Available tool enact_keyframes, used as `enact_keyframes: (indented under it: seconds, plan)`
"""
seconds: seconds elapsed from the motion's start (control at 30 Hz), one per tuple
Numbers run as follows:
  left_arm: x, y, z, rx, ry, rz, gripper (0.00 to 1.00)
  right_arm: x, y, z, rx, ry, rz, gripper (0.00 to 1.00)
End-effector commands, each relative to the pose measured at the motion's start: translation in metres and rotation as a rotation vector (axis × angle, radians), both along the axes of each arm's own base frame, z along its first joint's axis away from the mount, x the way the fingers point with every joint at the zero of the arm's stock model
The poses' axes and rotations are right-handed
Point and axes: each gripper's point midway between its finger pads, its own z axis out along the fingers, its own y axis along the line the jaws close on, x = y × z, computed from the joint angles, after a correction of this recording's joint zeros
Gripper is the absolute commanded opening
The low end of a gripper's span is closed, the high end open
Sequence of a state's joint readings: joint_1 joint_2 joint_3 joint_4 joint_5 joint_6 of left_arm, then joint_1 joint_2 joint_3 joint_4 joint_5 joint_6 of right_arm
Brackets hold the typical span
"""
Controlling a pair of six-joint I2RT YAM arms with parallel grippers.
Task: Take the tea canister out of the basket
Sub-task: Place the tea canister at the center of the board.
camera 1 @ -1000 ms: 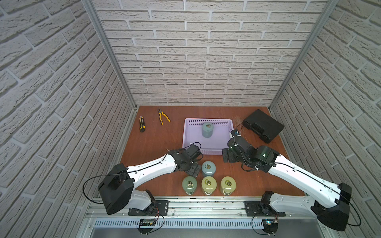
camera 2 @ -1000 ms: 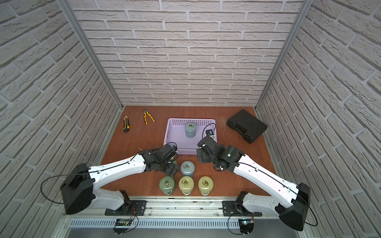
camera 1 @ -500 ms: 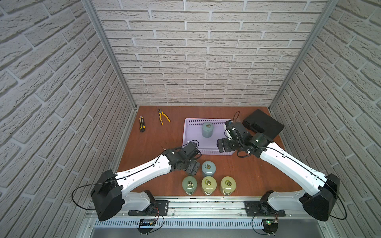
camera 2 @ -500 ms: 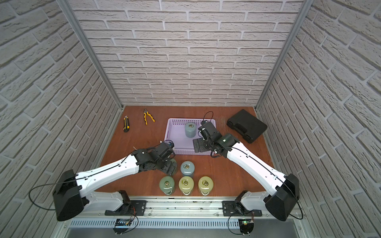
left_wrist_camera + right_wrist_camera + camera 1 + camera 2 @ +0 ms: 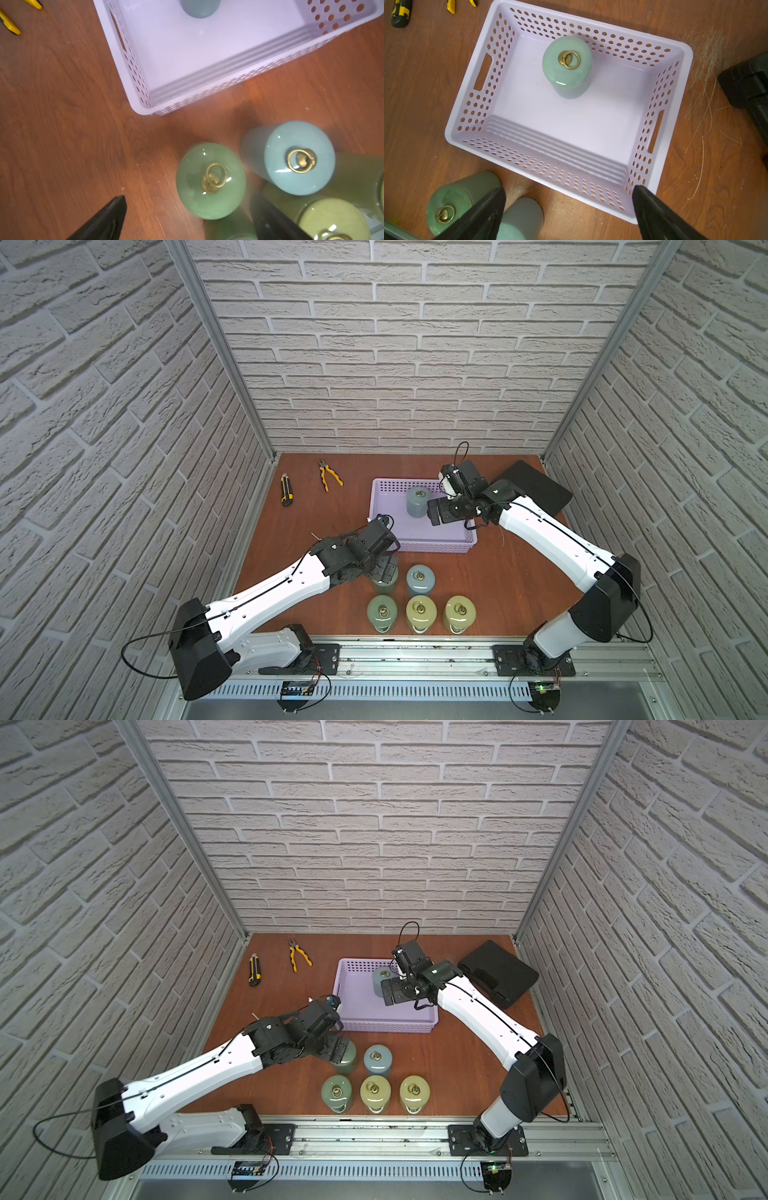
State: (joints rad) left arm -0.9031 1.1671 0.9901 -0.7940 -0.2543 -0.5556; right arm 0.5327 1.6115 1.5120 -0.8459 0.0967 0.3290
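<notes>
Brown tabletop [image 5: 425, 83] holds the lavender basket [image 5: 571, 128], with the tea canister [image 5: 566, 66] upright near its back wall. Right gripper [image 5: 569, 193] and left gripper [image 5: 188, 199] both gape wide, empty. Glazed and glossy, the canister likely handles heavy, slippery and breakable, so grasp its body below the lid [image 5: 554, 68].

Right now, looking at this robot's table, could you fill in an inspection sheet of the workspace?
Surface: brown wooden table.
Job's things: lavender basket holds one upright tea canister; five other canisters stand outside, in front of it.
Clutter: utility knife, pliers, black case, loose fibres.
Grippers: left gripper open over a green canister outside the basket; right gripper open above the basket, empty.
Cables: black cables loop off both arms.
Surroundings: brick-pattern walls on three sides; metal rail in front.
</notes>
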Motion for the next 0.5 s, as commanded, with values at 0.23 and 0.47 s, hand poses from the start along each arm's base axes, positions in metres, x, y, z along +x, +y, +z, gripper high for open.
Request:
enact_keyframes:
  seconds: [0.23, 0.47]
  plan:
    - [0.002, 0.017, 0.022, -0.045, -0.078, 0.068, 0.98, 0.035, 0.008, -0.006, -0.055, 0.012, 0.027, 1.00]
    - [0.004, 0.023, 0.033, -0.137, -0.166, 0.094, 0.98, 0.057, 0.012, -0.016, -0.090, 0.006, 0.033, 1.00]
